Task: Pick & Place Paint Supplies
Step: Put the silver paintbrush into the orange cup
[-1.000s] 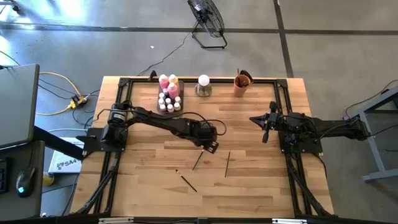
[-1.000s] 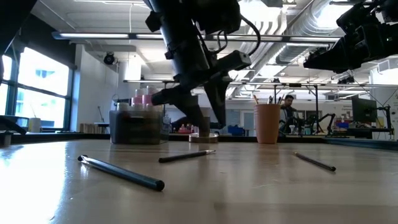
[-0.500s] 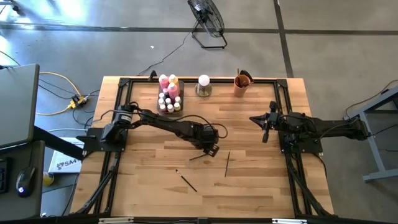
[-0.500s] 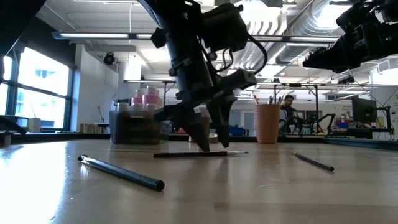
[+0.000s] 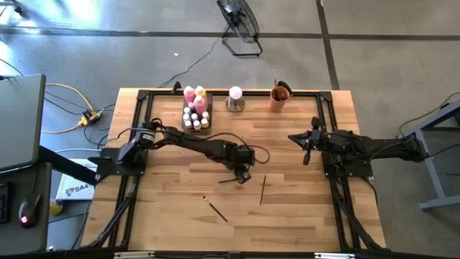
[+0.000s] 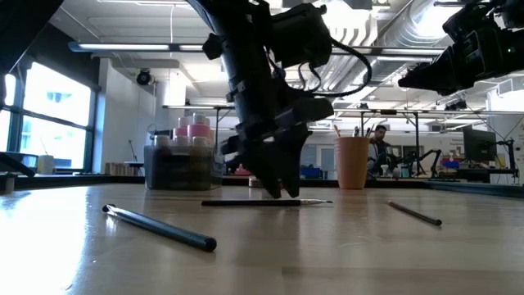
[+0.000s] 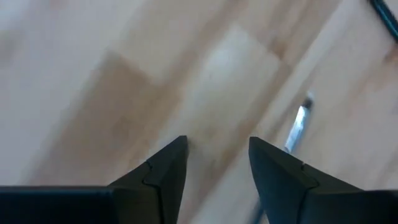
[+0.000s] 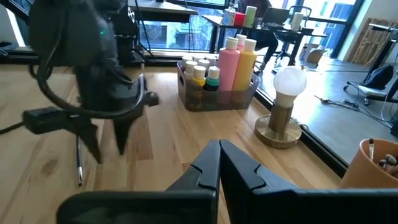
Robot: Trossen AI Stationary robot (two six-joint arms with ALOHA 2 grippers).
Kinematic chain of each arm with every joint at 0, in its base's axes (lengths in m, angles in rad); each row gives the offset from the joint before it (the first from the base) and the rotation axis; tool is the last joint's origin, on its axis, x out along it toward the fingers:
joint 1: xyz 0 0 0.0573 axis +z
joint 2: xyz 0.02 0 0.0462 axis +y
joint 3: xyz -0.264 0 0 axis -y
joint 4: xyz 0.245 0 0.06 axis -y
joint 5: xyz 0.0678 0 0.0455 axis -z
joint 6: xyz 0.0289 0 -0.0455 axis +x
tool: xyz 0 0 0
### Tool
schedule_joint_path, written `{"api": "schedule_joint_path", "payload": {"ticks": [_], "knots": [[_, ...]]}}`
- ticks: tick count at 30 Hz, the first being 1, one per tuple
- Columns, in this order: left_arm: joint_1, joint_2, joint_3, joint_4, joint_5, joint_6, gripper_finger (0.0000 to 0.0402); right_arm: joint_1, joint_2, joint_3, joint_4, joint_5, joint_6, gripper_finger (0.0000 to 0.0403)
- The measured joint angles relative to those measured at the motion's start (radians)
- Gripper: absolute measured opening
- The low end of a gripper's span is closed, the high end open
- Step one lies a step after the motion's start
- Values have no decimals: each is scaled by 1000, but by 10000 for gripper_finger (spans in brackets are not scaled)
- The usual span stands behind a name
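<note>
- Across the whole workspace I see the wooden tabletop (image 5: 172, 223), with a black frame running round its edges.
- Left arm reaches from the left edge toward the tabletop's middle. Its left gripper (image 5: 241, 175) points down, tips at the wood, fingers (image 7: 166, 167) released with a gap between them and nothing grasped. In the low view the tips stand right at a paintbrush (image 6: 266, 202) lying flat; I cannot tell whether they touch it.
- Right arm waits near the right edge, raised off the wood. Its right gripper (image 5: 305, 147) is clenched, the fingers (image 8: 205, 171) pressed together and empty.
- Near the far edge, left of centre, I see a grey tray (image 5: 196, 124) holding the paint bottles (image 5: 195, 96): tall pink and yellow ones at the back, tiny white-capped ones in front.
- Just right of the tray along the far edge, a white ball on a metal base (image 5: 235, 98), then an orange cup (image 5: 279, 98) with something dark standing in it.
- Second paintbrush (image 5: 262, 189) lies just right of the left gripper, pointing toward the near edge.
- Third paintbrush (image 5: 216, 210) lies closer to the near edge, angled, well apart from both grippers.
</note>
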Motion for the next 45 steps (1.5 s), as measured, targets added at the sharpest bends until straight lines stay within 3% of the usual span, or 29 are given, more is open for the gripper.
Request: {"api": "schedule_joint_path", "payload": {"ticks": [6,10,16,25,36,45], "knots": [[5,1,129,9,-68,266,170,0,0,0,0,0,0,2],[-13,0,205,8,-25,429,170,0,0,0,1,0,0,2],[-66,0,213,-21,-14,593,170,0,0,0,1,0,0,2],[-79,42,214,-43,-17,442,170,0,0,0,2,0,0,2],[-82,101,213,1,10,417,170,0,0,0,-2,2,0,2],[-81,100,207,-7,-46,418,170,0,0,0,5,1,0,2]]}}
